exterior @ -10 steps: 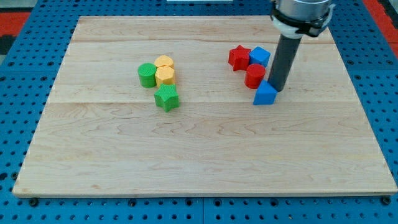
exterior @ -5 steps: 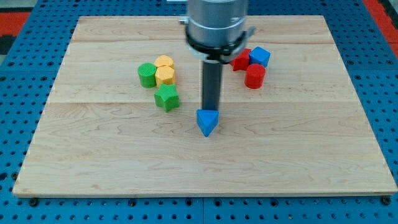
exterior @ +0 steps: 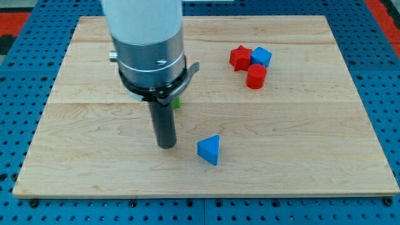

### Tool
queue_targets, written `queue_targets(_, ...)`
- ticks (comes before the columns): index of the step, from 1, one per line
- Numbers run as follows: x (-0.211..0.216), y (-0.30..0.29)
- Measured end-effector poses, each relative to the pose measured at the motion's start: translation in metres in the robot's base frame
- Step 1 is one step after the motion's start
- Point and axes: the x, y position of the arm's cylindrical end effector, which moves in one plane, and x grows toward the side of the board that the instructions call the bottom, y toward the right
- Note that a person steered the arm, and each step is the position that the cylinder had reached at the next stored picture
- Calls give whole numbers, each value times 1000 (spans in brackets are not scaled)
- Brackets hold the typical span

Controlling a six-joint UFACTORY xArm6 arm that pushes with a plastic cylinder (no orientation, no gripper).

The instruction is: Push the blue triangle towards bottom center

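Note:
The blue triangle (exterior: 209,150) lies on the wooden board (exterior: 300,144), a little below the middle and near the bottom centre. My tip (exterior: 166,146) rests on the board to the triangle's left, apart from it by a small gap. The arm's wide grey body hides the green and yellow blocks at the upper left; only a sliver of a green block (exterior: 177,103) shows.
A red star (exterior: 240,58), a blue cube (exterior: 260,57) and a red cylinder (exterior: 255,76) cluster at the upper right of the board. Blue pegboard surrounds the board.
The blue triangle moved from beside the red cluster down and left to the lower middle. My tip pushed it there, then shifted left and down off it. The arm now covers the green and yellow blocks.

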Motion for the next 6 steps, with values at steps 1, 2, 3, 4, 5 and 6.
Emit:
queue_targets(1,5,4)
queue_targets(2,5,5)
queue_targets(3,5,6)
queue_targets(4,5,11)
queue_targets(5,5,22)
queue_targets(6,7,58)
